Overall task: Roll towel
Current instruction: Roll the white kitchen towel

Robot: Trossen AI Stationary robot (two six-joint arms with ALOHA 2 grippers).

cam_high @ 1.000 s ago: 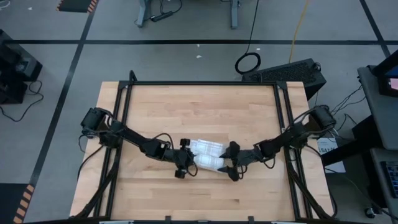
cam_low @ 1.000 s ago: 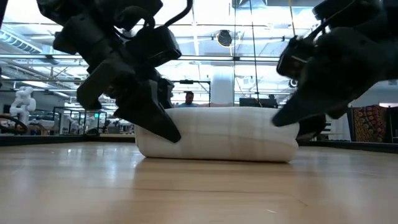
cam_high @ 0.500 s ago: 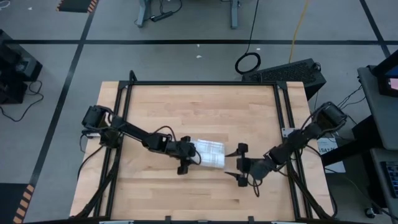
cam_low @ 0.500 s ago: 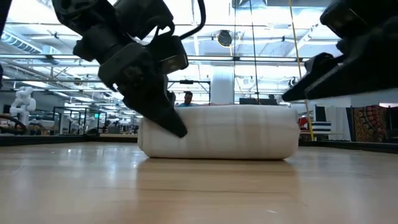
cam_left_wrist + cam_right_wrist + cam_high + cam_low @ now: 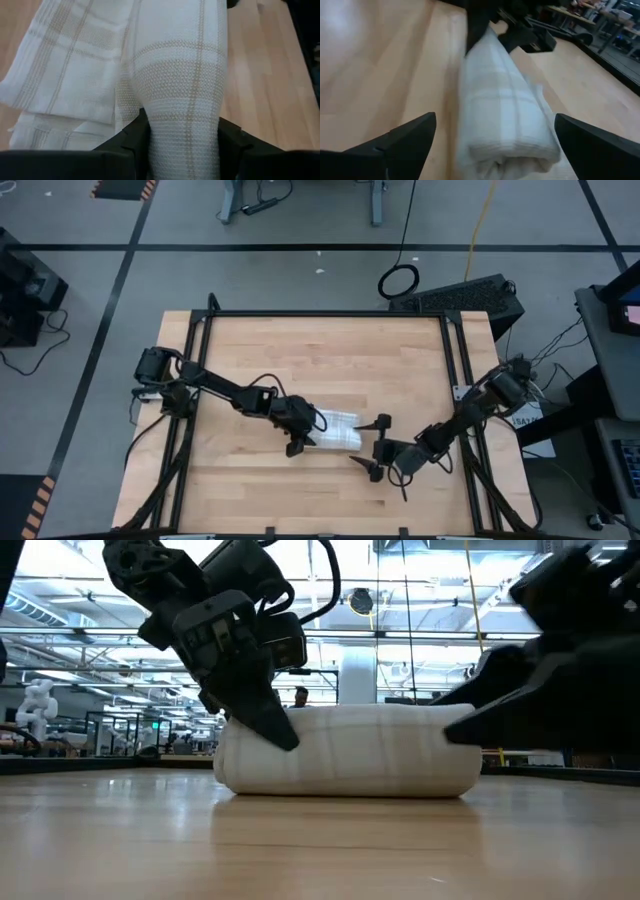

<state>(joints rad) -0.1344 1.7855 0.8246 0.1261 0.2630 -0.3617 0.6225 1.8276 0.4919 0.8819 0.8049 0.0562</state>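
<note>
Light wooden table (image 5: 320,360) carries one partly rolled towel (image 5: 336,427), lying slightly toward the near edge, roughly midway between side edges.

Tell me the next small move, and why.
Probably open the left gripper and let go. The towel already lies partly rolled on the table, the right gripper is open and clear of it, and only the left fingers pinch one end.
</note>
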